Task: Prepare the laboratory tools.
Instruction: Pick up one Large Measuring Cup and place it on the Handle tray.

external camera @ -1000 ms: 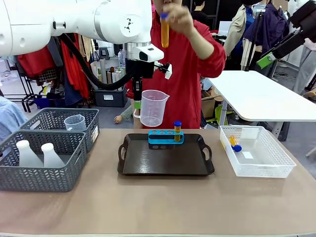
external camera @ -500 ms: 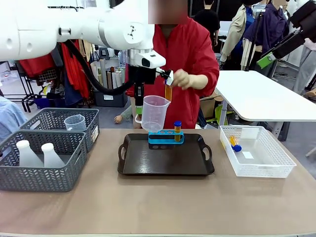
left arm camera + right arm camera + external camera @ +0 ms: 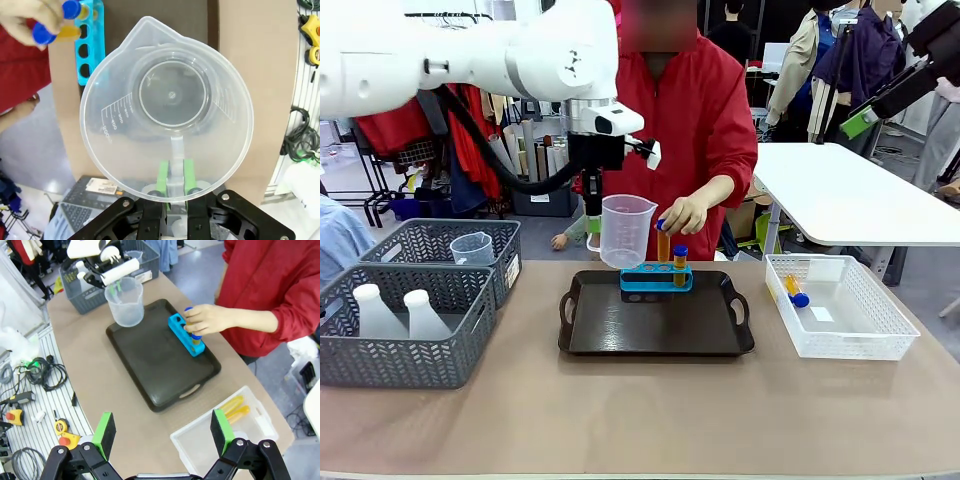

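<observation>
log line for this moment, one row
left tool: shut on beaker handle, above tray | right tool: open, raised | person's hand: holding test tube at rack

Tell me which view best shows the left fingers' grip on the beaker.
Left wrist view: it looks down into the beaker, and the green-padded fingers pinch its handle. Front view shows the beaker side-on above the tray, grip hard to see. Right wrist view shows it small and far.
</observation>
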Controlling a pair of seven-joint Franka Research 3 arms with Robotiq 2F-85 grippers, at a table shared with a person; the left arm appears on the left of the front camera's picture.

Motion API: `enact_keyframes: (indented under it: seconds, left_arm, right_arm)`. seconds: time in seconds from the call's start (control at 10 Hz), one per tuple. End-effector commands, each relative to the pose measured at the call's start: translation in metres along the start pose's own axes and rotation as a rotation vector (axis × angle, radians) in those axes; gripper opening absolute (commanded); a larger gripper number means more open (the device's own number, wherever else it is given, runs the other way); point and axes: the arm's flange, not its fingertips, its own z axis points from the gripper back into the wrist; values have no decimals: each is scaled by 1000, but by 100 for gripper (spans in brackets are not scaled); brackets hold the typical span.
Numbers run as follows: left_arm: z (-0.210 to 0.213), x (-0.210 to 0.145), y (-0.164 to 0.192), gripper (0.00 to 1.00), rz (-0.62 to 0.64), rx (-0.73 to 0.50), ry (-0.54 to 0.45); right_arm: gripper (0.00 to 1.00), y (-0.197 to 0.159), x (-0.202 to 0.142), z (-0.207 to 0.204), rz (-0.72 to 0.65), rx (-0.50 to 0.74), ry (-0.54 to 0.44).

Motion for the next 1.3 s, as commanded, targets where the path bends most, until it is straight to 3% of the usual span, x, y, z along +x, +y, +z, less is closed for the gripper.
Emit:
enact_keyframes:
  seconds: [0.0,0.6,1.0,1.2]
  left_arm:
    - [-6,-19,-15,0,24,5,-29]
    - [-1,-8,-5,0,16,-4,-12]
    - [-45,65,34,0,-143,28,-9]
    - [-71,103,60,0,-160,66,19]
  right_arm:
    - [100,1,1,1,-1,5,-6]
    - [100,1,1,1,-1,5,-6]
    - [100,1,1,1,-1,5,-6]
    - [100,1,1,1,-1,5,-6]
